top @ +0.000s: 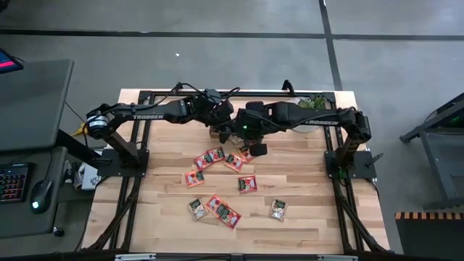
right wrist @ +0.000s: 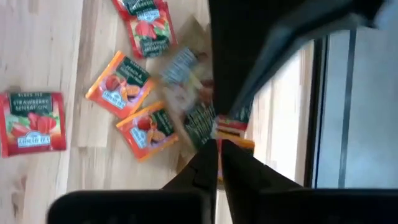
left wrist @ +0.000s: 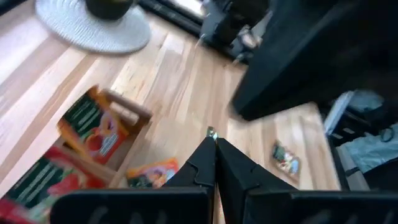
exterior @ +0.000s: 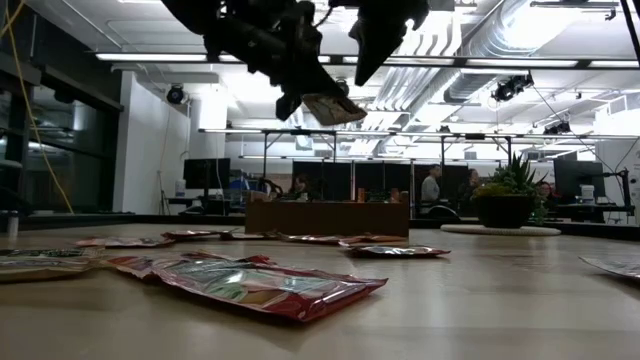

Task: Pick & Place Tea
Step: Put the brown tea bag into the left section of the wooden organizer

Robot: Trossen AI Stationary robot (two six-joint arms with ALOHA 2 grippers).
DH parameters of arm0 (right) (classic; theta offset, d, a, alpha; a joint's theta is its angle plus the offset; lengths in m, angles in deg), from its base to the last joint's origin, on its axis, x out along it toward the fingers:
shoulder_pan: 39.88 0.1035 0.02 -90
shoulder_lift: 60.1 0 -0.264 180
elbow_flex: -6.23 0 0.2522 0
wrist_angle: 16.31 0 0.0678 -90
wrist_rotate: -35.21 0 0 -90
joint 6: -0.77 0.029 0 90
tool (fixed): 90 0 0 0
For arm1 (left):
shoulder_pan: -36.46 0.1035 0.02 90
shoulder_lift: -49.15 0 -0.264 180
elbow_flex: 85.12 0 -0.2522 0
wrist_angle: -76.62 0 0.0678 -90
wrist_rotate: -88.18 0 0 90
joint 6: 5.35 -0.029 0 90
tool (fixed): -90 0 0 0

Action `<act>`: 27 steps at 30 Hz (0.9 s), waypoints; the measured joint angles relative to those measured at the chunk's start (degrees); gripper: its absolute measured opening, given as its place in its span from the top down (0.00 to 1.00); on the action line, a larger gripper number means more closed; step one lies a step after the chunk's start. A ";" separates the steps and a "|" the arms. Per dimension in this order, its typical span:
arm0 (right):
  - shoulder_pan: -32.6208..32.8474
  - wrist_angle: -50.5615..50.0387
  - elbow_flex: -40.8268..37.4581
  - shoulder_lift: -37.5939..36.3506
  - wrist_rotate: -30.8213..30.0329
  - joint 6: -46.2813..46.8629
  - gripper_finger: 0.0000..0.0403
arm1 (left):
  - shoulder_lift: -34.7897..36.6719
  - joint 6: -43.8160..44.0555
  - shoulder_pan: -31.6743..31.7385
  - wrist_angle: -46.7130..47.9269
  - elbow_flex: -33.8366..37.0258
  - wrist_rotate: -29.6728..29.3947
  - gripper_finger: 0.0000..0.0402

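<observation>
A pale tea sachet [exterior: 335,108] hangs high above the wooden tray [exterior: 325,218], and my left gripper [exterior: 296,98] is shut on it. My right gripper [exterior: 360,78] stands just right of and above that sachet. Its fingers [right wrist: 205,163] are close together with nothing between them, and I cannot tell whether they touch the sachet. In the high view my left gripper [top: 232,135] and right gripper [top: 255,150] meet over the table's far middle. Several red-orange and pale sachets [top: 217,206] lie flat on the table. More sachets [left wrist: 93,127] lie in the tray. My left gripper pinches the pale sachet by its left end [exterior: 312,104] between its two shut fingers. The fingers slant down from the table's left. The sachet sticks out toward the right, roughly level, lifted clear above the tray. In the left wrist view only a thin edge [left wrist: 212,132] shows at the fingertips.
A potted plant [exterior: 505,195] stands on a round mat at the far right corner. Loose sachets [exterior: 265,283] cover the middle and near part of the table. Black frame rails [top: 341,181] run along both sides. People and desks show in the room behind.
</observation>
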 joint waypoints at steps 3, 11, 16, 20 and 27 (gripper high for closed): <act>-0.39 -0.20 0.09 -1.45 0.07 1.56 0.91 | 0.03 -0.19 0.06 0.58 -0.01 -0.86 1.00; -2.18 -2.02 0.09 -7.26 0.57 9.89 0.78 | 0.08 -1.97 0.01 0.91 -0.07 -6.29 1.00; -2.60 -2.97 0.09 -10.84 1.58 17.12 0.73 | 1.56 -5.47 0.01 0.42 -0.01 -14.16 1.00; -2.27 -2.92 0.09 -12.79 1.68 20.37 0.71 | 3.22 -6.51 0.20 -5.46 1.18 -17.08 1.00; -1.00 -3.00 0.09 -13.51 2.13 22.89 0.69 | 7.54 -4.80 3.48 -17.25 8.68 -16.22 1.00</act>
